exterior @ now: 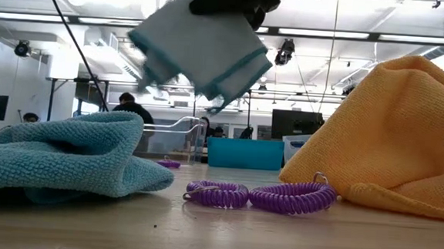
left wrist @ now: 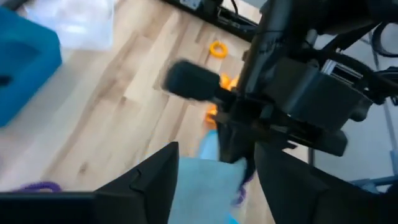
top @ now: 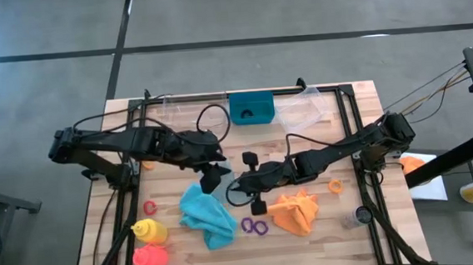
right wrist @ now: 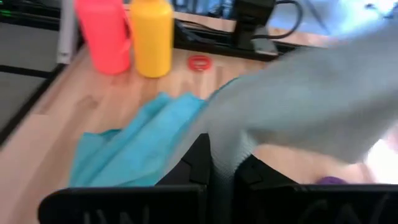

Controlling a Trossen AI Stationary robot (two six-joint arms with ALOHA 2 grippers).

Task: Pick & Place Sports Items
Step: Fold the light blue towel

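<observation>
The pale blue cloth (exterior: 202, 47) hangs in the air above the middle of the tabletop (top: 344, 233), pinched in the right gripper (right wrist: 222, 163), whose fingers are closed narrow on its edge. In the high view the cloth is partly hidden under the two wrists. In the low view its upper edge runs out of the picture, and the right wrist view shows it only as a blurred grey sheet.

The left gripper (left wrist: 217, 168) is just beside the right one, at about 9 o'clock from it. Its fingers stand apart, with a corner of the same cloth showing between them. Whether they touch it cannot be told.

The teal cloth (top: 208, 215) lies crumpled at 7 o'clock from the grippers. The purple rings (top: 254, 226) lie at 6 o'clock and the orange cloth (top: 296, 212) at 5 o'clock. The yellow bottle (top: 148, 231) and pink-red bottle (top: 151, 258) lie at the 7 o'clock corner, with a red ring (top: 150, 208) near them. An orange ring (top: 335, 186) lies at 3 o'clock.

No writing or label can be read.

The tabletop is pale wood planks. The teal bin (top: 251, 107) sits at its 12 o'clock edge between clear trays (top: 314, 106). Beyond is a room with strip lights, and a person (exterior: 127, 103) is partly visible there.
</observation>
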